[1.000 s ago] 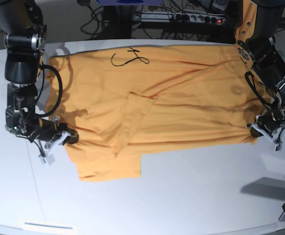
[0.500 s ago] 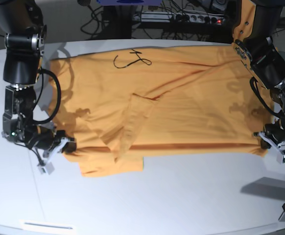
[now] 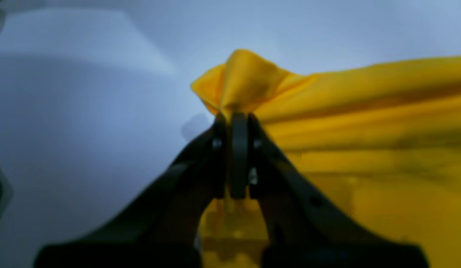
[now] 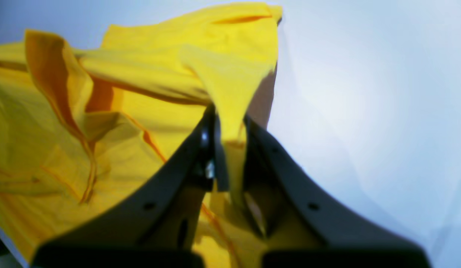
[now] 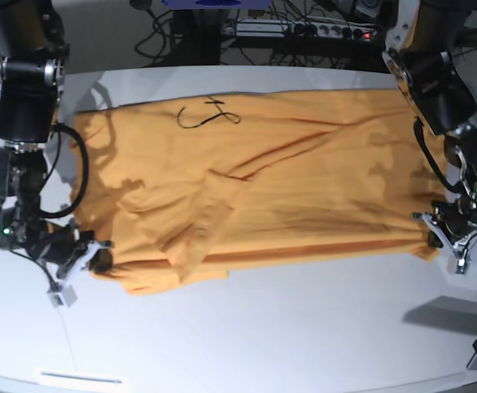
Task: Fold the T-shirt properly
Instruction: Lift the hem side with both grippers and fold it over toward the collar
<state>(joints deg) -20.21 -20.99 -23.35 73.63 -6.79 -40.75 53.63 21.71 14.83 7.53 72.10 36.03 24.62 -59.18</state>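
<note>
The whole T-shirt point(image 5: 255, 188) is seen only from the base, while cloth clamped in the left gripper point(image 3: 234, 123) and right gripper point(image 4: 226, 123) is shown by the wrist views.

You see a plain orange-yellow T-shirt point(image 5: 288, 188) with a thin dark squiggle point(image 5: 208, 115) near the bench's far edge. The bench point(image 5: 304, 327) is white.

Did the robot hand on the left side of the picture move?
Yes. The right gripper, shut on the orange-yellow cotton T-shirt, slid down and leftward, toward the white table's near edge.
</note>
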